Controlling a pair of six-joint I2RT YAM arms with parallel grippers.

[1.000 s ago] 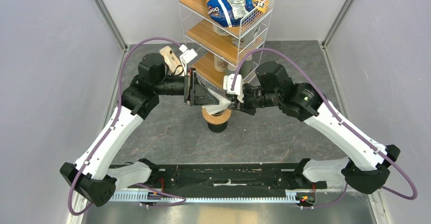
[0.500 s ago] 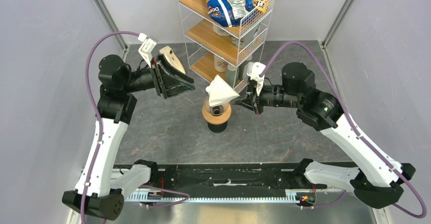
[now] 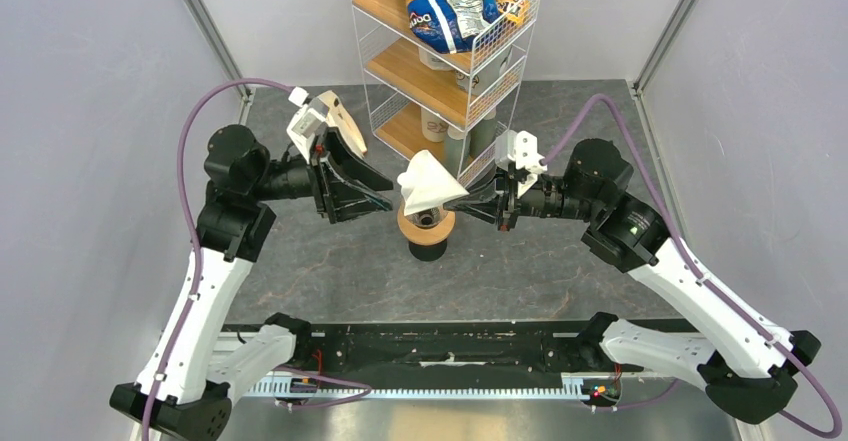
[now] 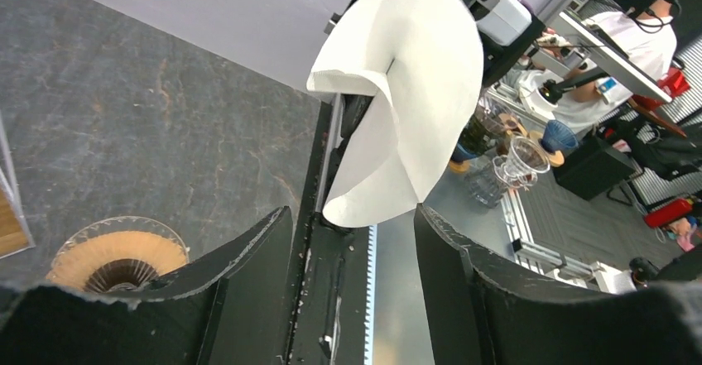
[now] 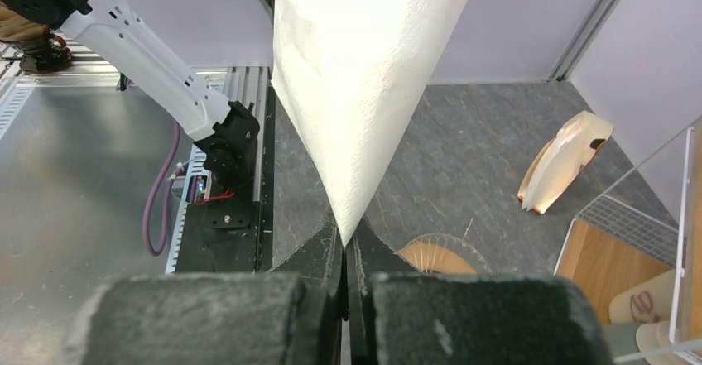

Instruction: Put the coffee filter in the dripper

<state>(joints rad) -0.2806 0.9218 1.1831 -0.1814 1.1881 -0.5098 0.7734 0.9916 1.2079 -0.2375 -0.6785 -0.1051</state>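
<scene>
Top view: the left gripper [image 3: 386, 194], pulled well back half a second ago, is swung in again with jaws spread, just beside the filter [image 3: 430, 183], which is held above the dripper [image 3: 427, 231] by the right gripper [image 3: 472, 199]. Left wrist: the filter [image 4: 406, 92] is framed between those jaws, untouched. Right wrist: the filter's point is pinched tight; seating is judged not yet done.

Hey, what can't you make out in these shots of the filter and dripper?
Top view: the coffee filter covers the far rim of the dripper.
Right wrist view: the right gripper, shut on the filter's tip, hides most of the dripper; the top edge cuts off the filter's wide end.
Left wrist view: a finger of the open left gripper covers the ring's near part.
Filter's height above the dripper: no view settles it.
</scene>
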